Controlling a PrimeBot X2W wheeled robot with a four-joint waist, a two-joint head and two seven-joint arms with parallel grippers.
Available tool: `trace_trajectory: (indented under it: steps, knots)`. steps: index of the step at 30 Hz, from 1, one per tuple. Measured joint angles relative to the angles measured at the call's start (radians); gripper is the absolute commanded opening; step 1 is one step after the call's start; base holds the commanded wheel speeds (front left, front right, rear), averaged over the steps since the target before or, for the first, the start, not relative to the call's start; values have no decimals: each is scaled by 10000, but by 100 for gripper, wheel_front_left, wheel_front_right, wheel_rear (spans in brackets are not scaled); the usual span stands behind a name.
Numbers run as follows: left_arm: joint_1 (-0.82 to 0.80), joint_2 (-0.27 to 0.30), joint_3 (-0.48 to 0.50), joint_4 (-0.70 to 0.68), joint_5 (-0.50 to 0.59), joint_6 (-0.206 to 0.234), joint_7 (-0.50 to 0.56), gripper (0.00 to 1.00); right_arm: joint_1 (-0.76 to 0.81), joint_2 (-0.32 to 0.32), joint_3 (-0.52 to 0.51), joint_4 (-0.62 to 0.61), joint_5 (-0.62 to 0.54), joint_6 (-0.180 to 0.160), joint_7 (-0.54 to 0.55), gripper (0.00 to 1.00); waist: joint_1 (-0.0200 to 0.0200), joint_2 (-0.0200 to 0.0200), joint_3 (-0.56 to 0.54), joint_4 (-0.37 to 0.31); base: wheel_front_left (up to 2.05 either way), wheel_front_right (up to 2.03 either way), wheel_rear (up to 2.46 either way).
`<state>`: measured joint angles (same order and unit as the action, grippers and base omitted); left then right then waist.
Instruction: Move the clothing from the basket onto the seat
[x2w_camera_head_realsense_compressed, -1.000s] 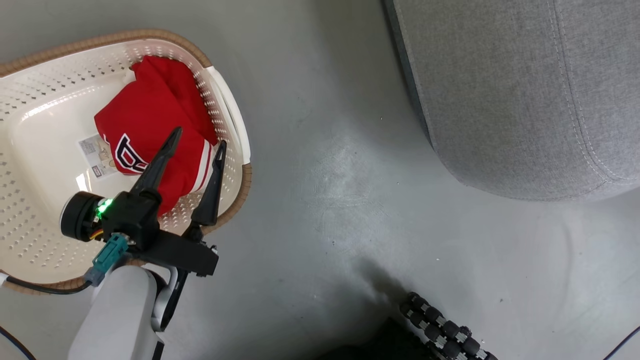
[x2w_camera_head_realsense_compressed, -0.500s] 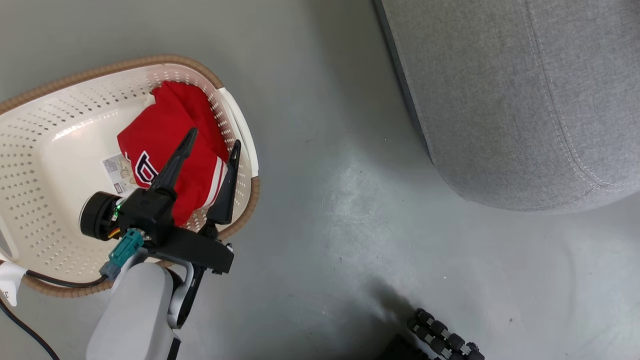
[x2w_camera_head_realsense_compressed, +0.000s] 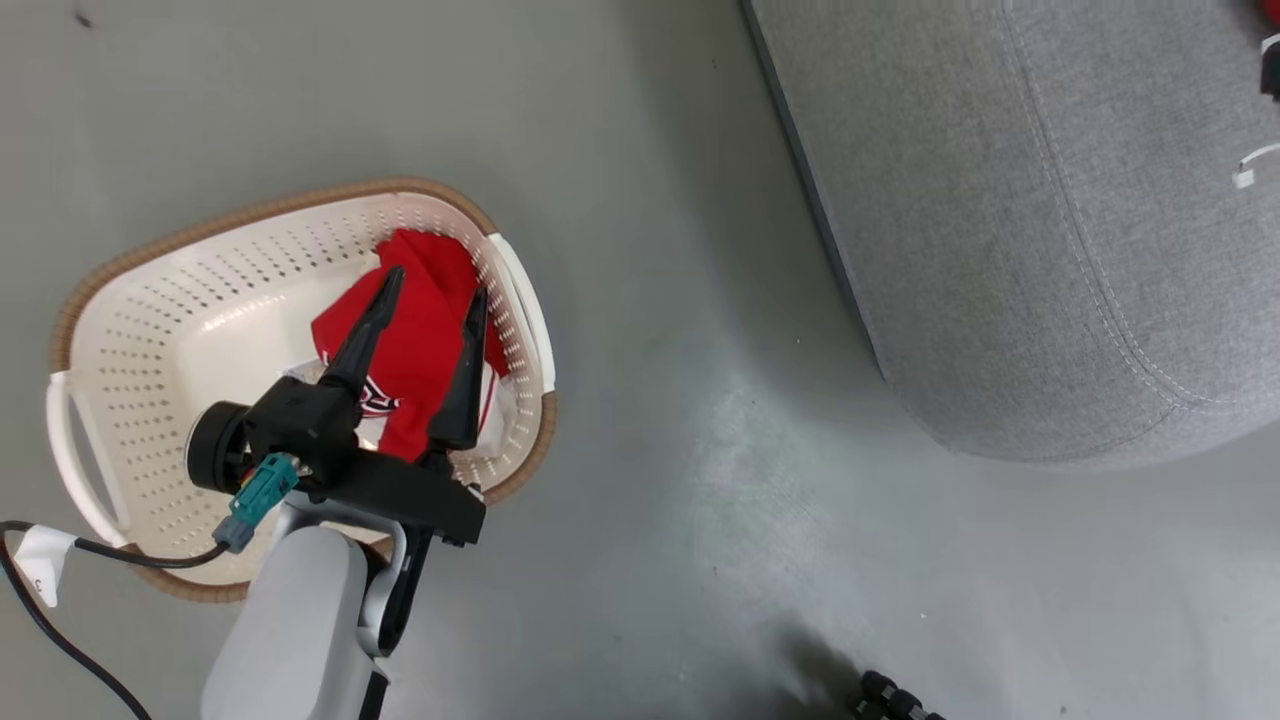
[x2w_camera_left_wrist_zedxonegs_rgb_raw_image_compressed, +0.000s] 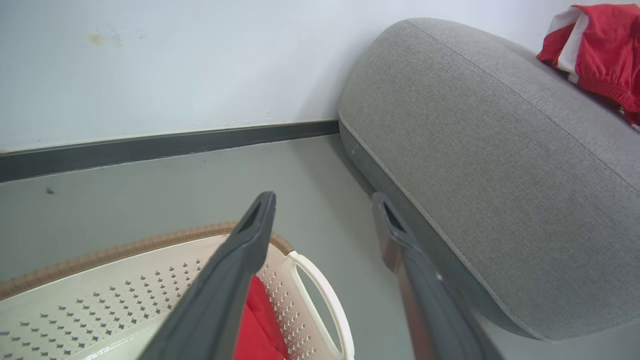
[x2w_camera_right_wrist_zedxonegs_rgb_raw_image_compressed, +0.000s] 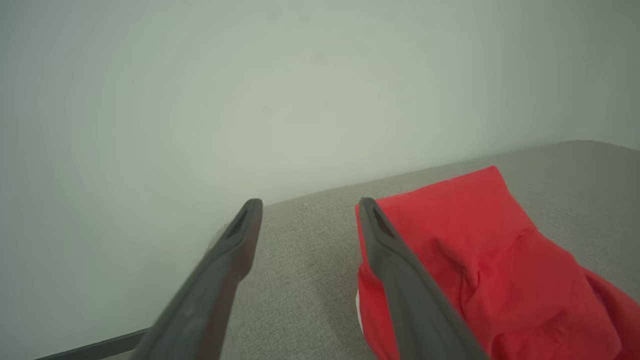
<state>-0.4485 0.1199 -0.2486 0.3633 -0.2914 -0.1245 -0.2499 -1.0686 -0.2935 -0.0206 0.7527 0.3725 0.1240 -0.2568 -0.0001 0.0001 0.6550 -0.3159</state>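
- Plainly, the left gripper (x2w_camera_head_realsense_compressed: 436, 282) hangs over the basket (x2w_camera_head_realsense_compressed: 160, 340) with its two dark fingers spread wide and nothing between them.
- In the head view the basket sits on the grey floor (x2w_camera_head_realsense_compressed: 680, 400) toward 9 o'clock, and the seat (x2w_camera_head_realsense_compressed: 1000, 250) takes up the 2 o'clock corner, well apart from the basket.
- One piece of the clothing (x2w_camera_head_realsense_compressed: 420, 340), red with a bit of white trim, lies bunched in the basket's 2 o'clock end, against the perforated wall by the white handle (x2w_camera_head_realsense_compressed: 530, 320).
- From the head camera the left fingers frame that red piece; whether they touch it I cannot tell.
- In the left wrist view the left gripper (x2w_camera_left_wrist_zedxonegs_rgb_raw_image_compressed: 324, 196) has its tips above the brown rim, with bare floor in the gap and a strip of red at 6 o'clock beneath the near finger.
- The right gripper (x2w_camera_right_wrist_zedxonegs_rgb_raw_image_compressed: 310, 201) is also spread wide and carries nothing; between its fingers is plain grey seat (x2w_camera_right_wrist_zedxonegs_rgb_raw_image_compressed: 300, 280).
- The second red garment (x2w_camera_right_wrist_zedxonegs_rgb_raw_image_compressed: 475, 250) lies crumpled on the seat at 4 o'clock in the right wrist view, partly behind the finger on that side.
- The same garment (x2w_camera_left_wrist_zedxonegs_rgb_raw_image_compressed: 600, 50) shows its white stripes at 1 o'clock in the left wrist view, on top of the seat (x2w_camera_left_wrist_zedxonegs_rgb_raw_image_compressed: 475, 150).
- A dark baseboard (x2w_camera_left_wrist_zedxonegs_rgb_raw_image_compressed: 150, 147) runs along the pale wall (x2w_camera_left_wrist_zedxonegs_rgb_raw_image_compressed: 200, 65) at 10 o'clock there.
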Motion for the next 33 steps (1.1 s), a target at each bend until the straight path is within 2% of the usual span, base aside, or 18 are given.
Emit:
trace_trajectory:
  steps: [17,33]
  knots:
    - [215,-497,761,738,-67,29,0,100,1461,324,2253,-1064,134,2,0,100,1,-1,-1871,1105,0,0,0]
    - [1347,-581,1779,1103,-127,644,2,100,3719,790,3189,-1473,867,4,2,100,0,-2,-3803,2135,0,0,0]
